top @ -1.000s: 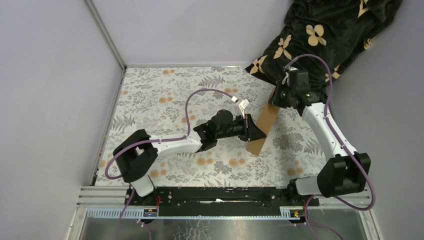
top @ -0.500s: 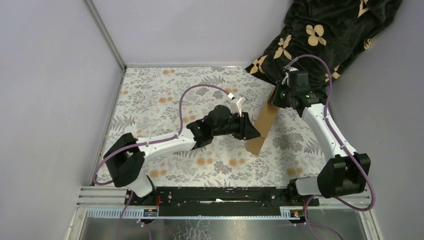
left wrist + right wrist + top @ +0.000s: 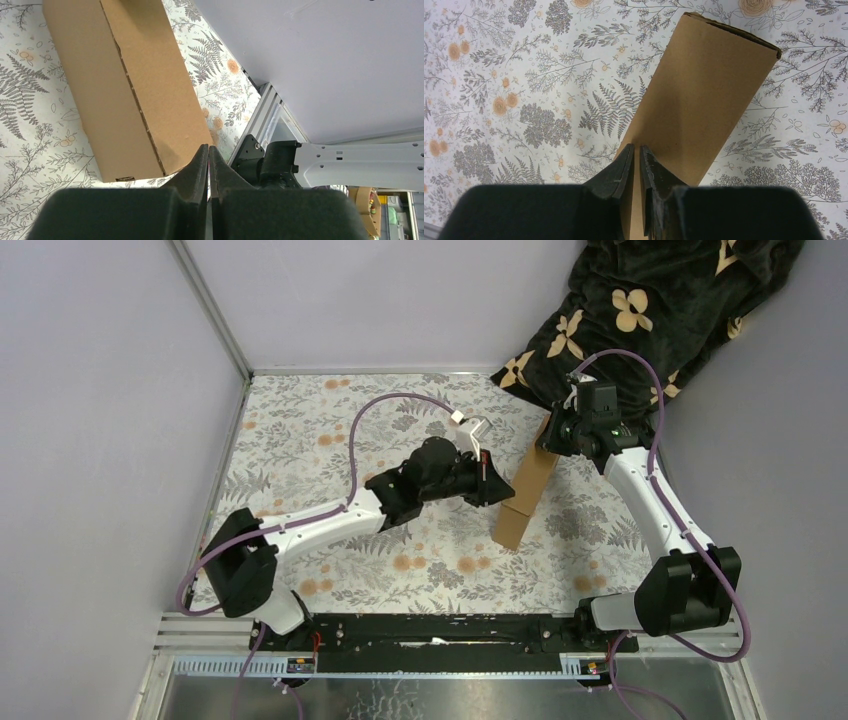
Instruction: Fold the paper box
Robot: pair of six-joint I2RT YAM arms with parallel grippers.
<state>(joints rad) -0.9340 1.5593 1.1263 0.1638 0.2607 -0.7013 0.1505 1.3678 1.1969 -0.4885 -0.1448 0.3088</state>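
A: Position of box (image 3: 522,498)?

B: Held above floral table (image 3: 330,440), right of centre, folded into a long narrow form. Long axis diagonal: near end toward the arm bases, far end toward dark blanket (image 3: 650,310).

A: Jaws?

B: Right gripper (image 3: 553,440) at the far end, nearly closed, pinching a thin cardboard edge; in its wrist view, rest of box stretching away from the tips. Left gripper (image 3: 497,480) fully closed, holding nothing, just beside the box's left long face, about mid-length.

A: Relation governing the next move?

B: Box to the right of the left tips, broadside on. Left arm nearer the middle, right arm nearer the far end. Probably a sideways press against that face, with the far end held.

A: Unclear?

B: Contact between left tips and cardboard: cannot tell. Pinched spot hidden behind the right gripper itself. Interior, flaps and tabs out of sight. One end cropped in left wrist view.
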